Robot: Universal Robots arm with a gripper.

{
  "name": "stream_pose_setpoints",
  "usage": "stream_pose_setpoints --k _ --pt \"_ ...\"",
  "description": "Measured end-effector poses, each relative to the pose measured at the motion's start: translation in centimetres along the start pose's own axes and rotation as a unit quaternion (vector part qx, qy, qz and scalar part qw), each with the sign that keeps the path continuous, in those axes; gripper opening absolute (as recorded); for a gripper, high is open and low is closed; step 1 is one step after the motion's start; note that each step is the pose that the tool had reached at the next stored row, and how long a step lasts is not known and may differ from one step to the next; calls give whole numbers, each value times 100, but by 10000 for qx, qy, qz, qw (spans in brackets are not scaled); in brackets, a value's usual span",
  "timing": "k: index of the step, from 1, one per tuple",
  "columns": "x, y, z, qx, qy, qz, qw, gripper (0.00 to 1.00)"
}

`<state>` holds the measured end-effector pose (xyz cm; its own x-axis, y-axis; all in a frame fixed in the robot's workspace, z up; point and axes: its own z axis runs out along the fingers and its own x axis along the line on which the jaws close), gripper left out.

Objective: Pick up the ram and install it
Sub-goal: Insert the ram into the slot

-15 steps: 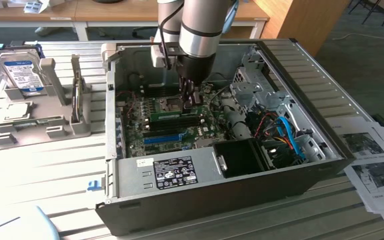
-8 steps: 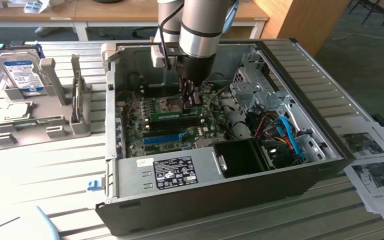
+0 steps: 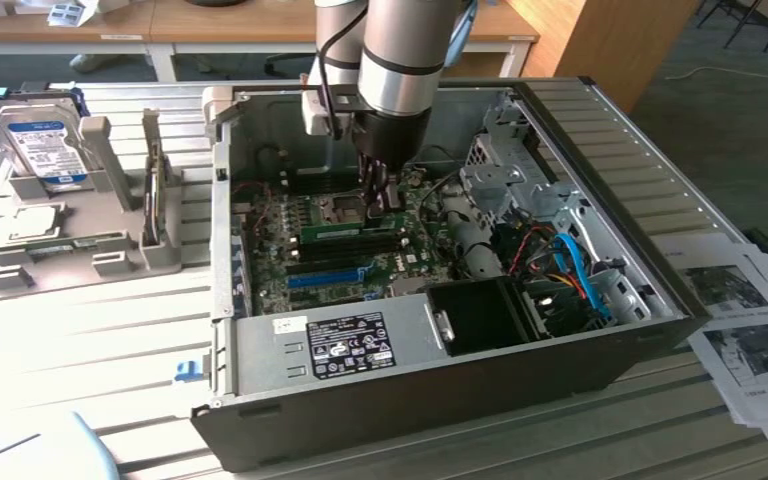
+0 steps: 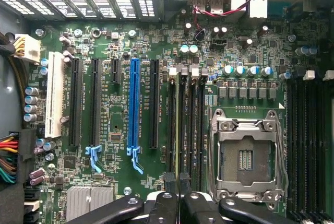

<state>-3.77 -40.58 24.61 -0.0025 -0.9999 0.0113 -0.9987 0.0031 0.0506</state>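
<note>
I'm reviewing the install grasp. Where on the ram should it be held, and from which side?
Its upper long edge, pinched across the two flat faces from straight above. The ram stands on edge, lengthwise along the black slots, with its lower edge facing the motherboard, so only the top is free. The gripper is shut on it that way.

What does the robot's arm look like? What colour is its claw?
The arm is a shiny silver tube with black bands and a blue cap. A black cable runs down its side, and a small white box sits at the wrist. The gripper is black, with silver screws on its fingers.
</note>
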Motion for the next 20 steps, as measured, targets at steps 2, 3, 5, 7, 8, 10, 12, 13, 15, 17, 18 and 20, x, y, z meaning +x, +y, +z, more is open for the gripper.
stream_pose_setpoints --k 2,3,5,7,8,10,12,13,15,17,18,20 --pt "0 0 0 0 0 0 10000 11" --pt "0 0 4 1 -1 0 10000 11" --pt "-1 -1 14 1 -1 0 10000 11" --pt "-1 -2 26 0 -1 0 10000 11" --pt "-1 -2 32 0 -1 0 10000 11" --pt "-1 -2 43 0 0 0 10000 11" --pt "-1 -3 54 0 0 0 10000 11" --pt "-1 -3 59 0 -1 0 10000 11" --pt "-1 -4 67 0 0 4 10000 11" --pt "0 -3 68 0 0 13 10000 11" --pt "-1 -4 69 0 0 13 10000 11" --pt "-1 -4 70 0 -1 14 10000 11"
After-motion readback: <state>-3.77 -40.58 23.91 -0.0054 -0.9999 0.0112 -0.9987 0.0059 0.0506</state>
